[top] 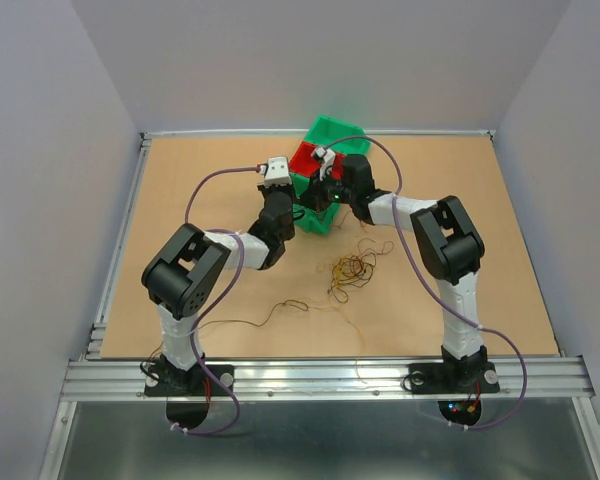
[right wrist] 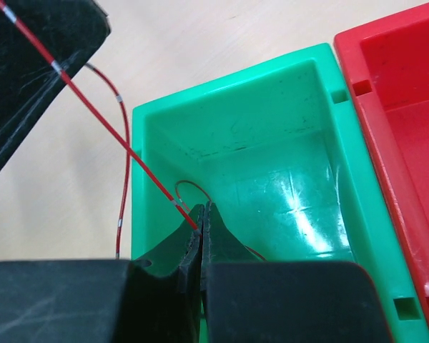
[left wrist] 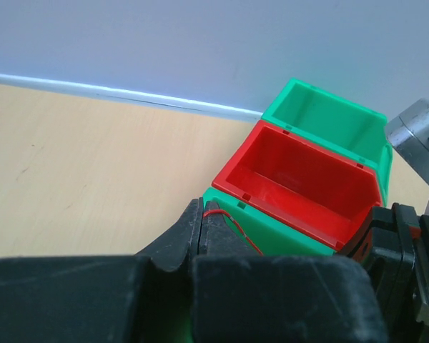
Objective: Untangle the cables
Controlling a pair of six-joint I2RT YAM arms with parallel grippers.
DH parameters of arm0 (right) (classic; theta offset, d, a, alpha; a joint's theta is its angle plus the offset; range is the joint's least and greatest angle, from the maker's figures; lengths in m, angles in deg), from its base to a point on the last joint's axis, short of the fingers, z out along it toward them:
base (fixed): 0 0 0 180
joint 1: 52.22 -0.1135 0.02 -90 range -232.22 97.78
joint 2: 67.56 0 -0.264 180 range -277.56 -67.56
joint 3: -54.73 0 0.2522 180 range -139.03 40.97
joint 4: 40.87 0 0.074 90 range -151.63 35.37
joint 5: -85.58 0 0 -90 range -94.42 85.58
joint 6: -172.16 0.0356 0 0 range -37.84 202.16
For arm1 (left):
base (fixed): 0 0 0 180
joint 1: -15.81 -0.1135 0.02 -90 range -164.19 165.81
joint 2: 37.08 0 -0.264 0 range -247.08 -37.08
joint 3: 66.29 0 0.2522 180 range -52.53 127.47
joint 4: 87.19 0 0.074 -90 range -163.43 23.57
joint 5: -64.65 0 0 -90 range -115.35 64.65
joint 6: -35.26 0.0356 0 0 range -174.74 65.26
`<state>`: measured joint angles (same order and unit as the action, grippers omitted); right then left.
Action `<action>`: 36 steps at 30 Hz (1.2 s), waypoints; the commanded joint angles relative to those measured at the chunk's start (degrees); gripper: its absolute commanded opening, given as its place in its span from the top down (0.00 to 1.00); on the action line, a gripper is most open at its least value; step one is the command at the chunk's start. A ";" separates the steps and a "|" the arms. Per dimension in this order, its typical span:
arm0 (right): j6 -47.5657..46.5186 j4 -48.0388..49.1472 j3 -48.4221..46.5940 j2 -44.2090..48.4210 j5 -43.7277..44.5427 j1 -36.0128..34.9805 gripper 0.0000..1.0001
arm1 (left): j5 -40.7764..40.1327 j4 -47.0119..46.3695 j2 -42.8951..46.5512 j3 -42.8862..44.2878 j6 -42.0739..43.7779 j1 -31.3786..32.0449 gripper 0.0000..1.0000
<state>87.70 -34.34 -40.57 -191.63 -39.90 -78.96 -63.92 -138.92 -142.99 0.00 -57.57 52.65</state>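
Item: cables, thin and wiry, in three lots on the table (top: 480, 260); a knotted clump of brown and yellowish strands (top: 350, 268) lies near the middle, in front of the bins and between the two arms; a single loose strand (top: 280, 308) trails to the left of the clump, apart from it; a red wire (right wrist: 93, 108) marked with small pale bands is lifted off the table and runs straight between the two grippers. Left gripper (left wrist: 202, 213): clenched, jaws together, the red wire pinched at the tips, hanging over the outer corner of the near green bin (right wrist: 222, 121). Right gripper (right wrist: 202, 212): likewise clenched on the red wire, its tips above the inside of that same bin; a short curl of the wire shows behind the tips, against the bin floor; a further length loops down outside the bin's left wall onto the table. Bins: three in a row, touching; the red bin (left wrist: 300, 179) sits in the middle; a second green bin (left wrist: 329, 118) stands on its far side, towards the back wall; nothing is visible in the red bin or the second green bin.
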 commanded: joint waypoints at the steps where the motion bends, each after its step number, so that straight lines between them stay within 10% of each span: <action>1: 0.79 -3.69 2.26 1.02 5.95 0.81 1.00 | -8.54 -24.66 1.50 2.31 5.11 -1.07 1.00; 9: 2.54 1.14 5.07 3.04 8.59 0.81 0.99 | -9.25 -35.14 -1.50 3.01 13.55 -0.01 1.00; 17: 2.90 2.29 6.04 3.66 8.41 0.81 0.99 | -7.14 -16.96 2.81 8.37 7.94 -0.10 1.00; 36: 3.60 2.91 6.83 4.45 9.03 0.81 0.99 | -16.71 -11.57 -0.60 12.77 3.09 -0.36 1.00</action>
<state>91.09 -25.64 -36.11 -186.78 -33.72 -79.05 -72.29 -138.83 -146.31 9.95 -53.00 54.24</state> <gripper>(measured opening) 0.015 0.033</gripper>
